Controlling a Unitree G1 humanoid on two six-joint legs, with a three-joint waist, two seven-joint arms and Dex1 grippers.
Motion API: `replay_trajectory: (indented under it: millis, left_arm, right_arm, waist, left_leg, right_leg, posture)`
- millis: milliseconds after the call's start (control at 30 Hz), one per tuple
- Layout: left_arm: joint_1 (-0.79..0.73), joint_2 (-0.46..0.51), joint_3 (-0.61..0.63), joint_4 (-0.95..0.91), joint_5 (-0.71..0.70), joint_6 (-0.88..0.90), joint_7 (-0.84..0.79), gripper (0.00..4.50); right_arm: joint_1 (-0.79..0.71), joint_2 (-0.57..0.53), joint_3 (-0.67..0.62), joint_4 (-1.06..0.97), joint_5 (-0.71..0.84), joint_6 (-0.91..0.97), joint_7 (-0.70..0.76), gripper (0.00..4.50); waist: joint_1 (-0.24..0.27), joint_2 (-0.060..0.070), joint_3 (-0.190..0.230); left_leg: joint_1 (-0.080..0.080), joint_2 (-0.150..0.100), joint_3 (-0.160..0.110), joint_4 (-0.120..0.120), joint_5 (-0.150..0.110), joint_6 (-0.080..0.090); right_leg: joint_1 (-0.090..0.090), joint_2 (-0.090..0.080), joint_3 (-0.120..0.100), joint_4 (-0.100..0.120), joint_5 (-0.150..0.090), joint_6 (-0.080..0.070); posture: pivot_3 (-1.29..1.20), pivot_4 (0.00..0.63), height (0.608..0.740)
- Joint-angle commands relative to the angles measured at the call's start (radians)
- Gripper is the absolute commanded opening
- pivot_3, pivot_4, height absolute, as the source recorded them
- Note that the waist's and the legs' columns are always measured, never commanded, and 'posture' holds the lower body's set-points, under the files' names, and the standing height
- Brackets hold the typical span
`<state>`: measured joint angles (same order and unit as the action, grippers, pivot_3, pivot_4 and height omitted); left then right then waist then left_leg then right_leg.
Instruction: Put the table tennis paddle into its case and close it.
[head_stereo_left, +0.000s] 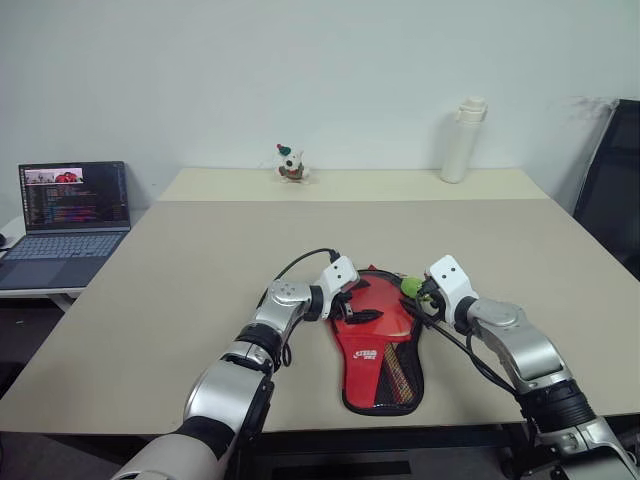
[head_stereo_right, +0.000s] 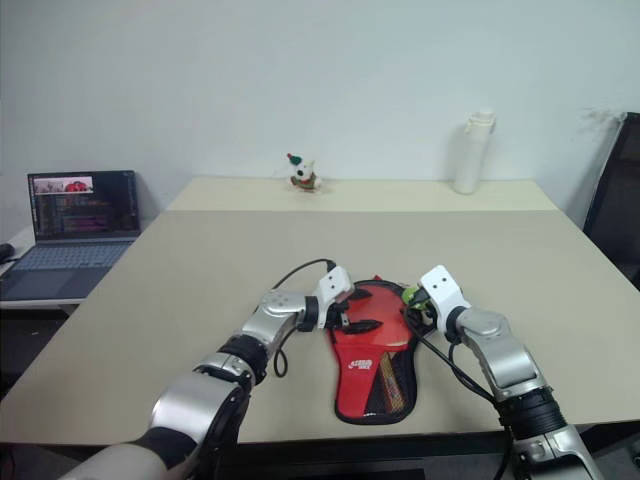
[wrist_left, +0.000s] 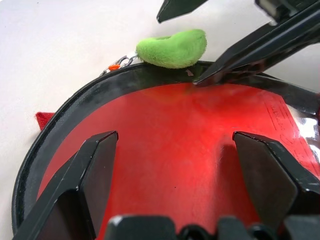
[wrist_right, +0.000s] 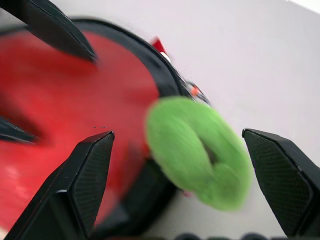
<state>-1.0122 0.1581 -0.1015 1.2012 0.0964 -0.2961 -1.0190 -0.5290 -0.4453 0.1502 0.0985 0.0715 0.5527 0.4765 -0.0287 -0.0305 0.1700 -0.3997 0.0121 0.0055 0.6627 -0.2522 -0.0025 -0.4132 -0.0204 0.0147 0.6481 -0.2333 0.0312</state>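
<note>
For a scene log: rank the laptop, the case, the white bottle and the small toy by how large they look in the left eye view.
Largest to smallest as they look:
1. laptop
2. case, not far behind, and partly covered by the grippers
3. white bottle
4. small toy
The bottle and toy stand farther back, so true sizes may differ.

Even, diffuse indoor light; head views are bright and mostly sharp, the white wall in the upper frame slightly grey toward the corners. Soft, short shadows lie under the case (head_stereo_left: 380, 345) and both arms at lower centre. The laptop (head_stereo_left: 72, 222) screen at left glows. Left wrist view: pale glare streaks the red face (wrist_left: 190, 145); near fingers are soft. Right wrist view: the case blurred, the green tag (wrist_right: 200, 150) smeared.
</note>
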Motion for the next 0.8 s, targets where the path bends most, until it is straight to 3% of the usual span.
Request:
replay_trajectory:
  millis: [33, 400, 567, 800]
  left_arm:
    - [0.021, 0.011, -0.004, -0.006, 0.000, -0.008, -0.005, 4.03]
    - [0.039, -0.007, -0.026, -0.006, 0.014, -0.006, -0.010, 4.03]
    - [0.041, -0.021, -0.037, 0.002, 0.021, 0.007, -0.024, 4.03]
    - [0.046, -0.037, -0.040, 0.012, 0.022, 0.029, -0.025, 4.03]
  right_arm:
    - [-0.041, 0.013, -0.027, 0.022, -0.013, -0.033, -0.020, 3.89]
    - [-0.047, 0.010, -0.050, 0.038, -0.022, -0.037, -0.034, 0.13]
    - [-0.030, -0.030, -0.063, 0.013, -0.021, -0.025, -0.012, 0.02]
    - [0.075, -0.167, -0.099, -0.130, 0.010, 0.035, 0.090, 0.02]
  waist:
    - [-0.001, 0.000, 0.000]
    - [0.000, 0.000, 0.000]
    - [0.001, 0.001, 0.000]
    - [0.010, 0.002, -0.001]
  left_leg:
    - [0.000, 0.000, 0.000, 0.000, 0.000, 0.000]
    - [0.000, 0.000, 0.000, 0.000, 0.000, 0.000]
    - [0.000, 0.000, 0.000, 0.000, 0.000, 0.000]
    - [0.001, 0.000, -0.001, 0.000, 0.000, 0.000]
  right_leg:
    - [0.000, 0.000, 0.000, 0.000, 0.000, 0.000]
    - [0.000, 0.000, 0.000, 0.001, 0.000, -0.001]
    - [0.000, 0.000, 0.000, 0.000, 0.000, -0.001]
    - [0.002, -0.001, 0.000, -0.001, 0.000, 0.000]
  posture:
    - [0.00, 0.150, 0.740]
    - [0.00, 0.150, 0.740]
    - [0.00, 0.150, 0.740]
    - [0.00, 0.150, 0.740]
